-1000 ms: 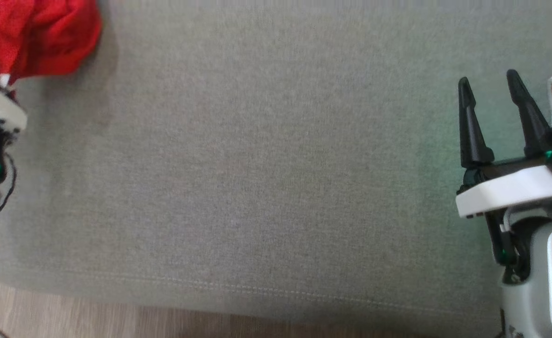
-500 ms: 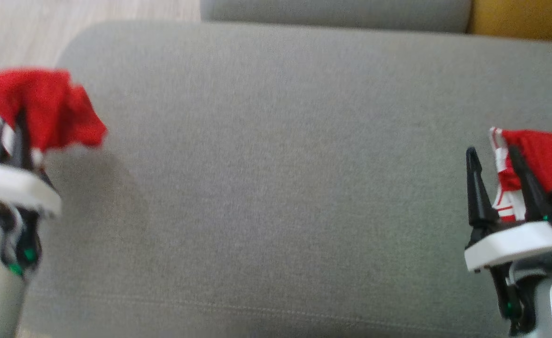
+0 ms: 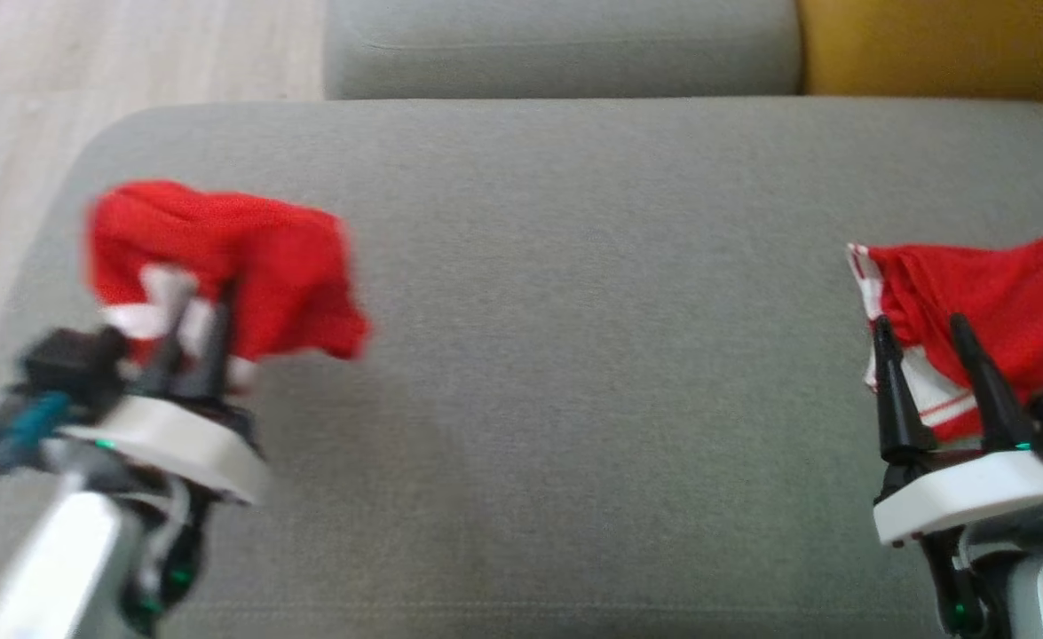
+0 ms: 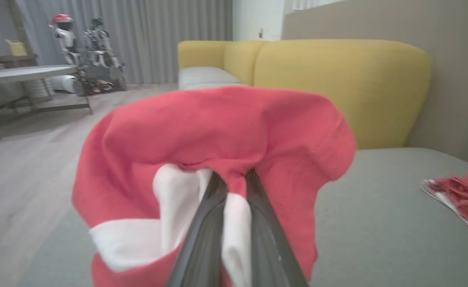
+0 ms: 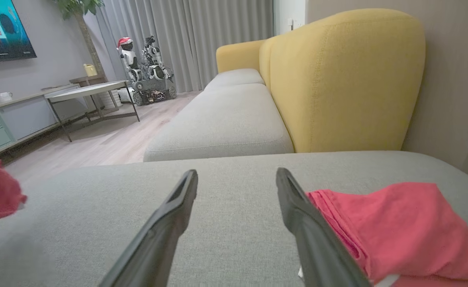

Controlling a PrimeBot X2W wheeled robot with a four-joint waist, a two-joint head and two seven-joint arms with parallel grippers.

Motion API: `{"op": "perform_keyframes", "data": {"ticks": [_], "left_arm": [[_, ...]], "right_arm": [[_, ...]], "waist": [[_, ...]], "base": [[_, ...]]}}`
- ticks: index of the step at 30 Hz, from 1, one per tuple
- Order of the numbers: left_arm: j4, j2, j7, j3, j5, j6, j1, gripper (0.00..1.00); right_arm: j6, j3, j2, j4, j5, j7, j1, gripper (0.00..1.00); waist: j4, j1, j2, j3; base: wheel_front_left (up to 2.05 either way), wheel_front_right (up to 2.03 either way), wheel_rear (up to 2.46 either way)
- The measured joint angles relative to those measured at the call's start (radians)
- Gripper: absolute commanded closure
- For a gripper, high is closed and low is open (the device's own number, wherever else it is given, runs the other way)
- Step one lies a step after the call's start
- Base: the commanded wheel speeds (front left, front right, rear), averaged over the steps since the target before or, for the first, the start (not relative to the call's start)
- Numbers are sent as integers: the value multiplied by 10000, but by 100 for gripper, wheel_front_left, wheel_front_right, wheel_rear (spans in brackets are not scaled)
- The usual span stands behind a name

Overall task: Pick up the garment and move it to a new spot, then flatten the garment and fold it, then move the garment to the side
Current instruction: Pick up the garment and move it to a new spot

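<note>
A red garment (image 3: pixel 255 257) with white trim hangs bunched from my left gripper (image 3: pixel 201 306), which is shut on its white-edged part above the left end of the grey sofa cushion (image 3: pixel 574 355). In the left wrist view the garment (image 4: pixel 218 127) drapes over and around the left gripper (image 4: pixel 232 179), whose fingers are pressed together on the cloth. My right gripper (image 3: pixel 919 333) stands open with nothing between its fingers, low over the cushion at the right (image 5: pixel 235 175).
A second red cloth (image 3: pixel 991 284) with white stripes lies on the cushion just right of my right gripper (image 5: pixel 409 223). A yellow backrest (image 5: pixel 345 79) and another grey seat (image 3: pixel 557 44) stand behind. Wooden floor (image 3: pixel 86 71) lies beyond the cushion's left edge.
The head camera has tilted up, bringing the sofa's back into view. My left gripper has carried the red garment rightward over the cushion. The right gripper stays open.
</note>
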Motion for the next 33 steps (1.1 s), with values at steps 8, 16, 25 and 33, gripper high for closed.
{"op": "perform_keyframes", "data": {"ticks": [8,16,25,33], "left_arm": [[700,-1154,267,-1662,395,-621,-852,100],[2100,-2284,453,-3170,940,-1452,-2049,100],[4115,-2694,102,-3323,853,-1902,-2754,0],[3839,-2861,-1204,-2830,558,-1866,-2673,0]], "right_arm": [[0,658,0,61,249,-17,-363,0],[0,848,-4,209,424,-284,-658,0],[0,995,-2,395,522,-639,-989,0],[0,867,-4,548,491,-679,-984,0]], "waist": [[-1084,0,0,510],[-2155,0,0,1383],[-2852,2,0,2169],[-2354,1,0,1843]], "base": [[0,0,0],[0,0,0],[0,0,0],[0,0,0]]}}
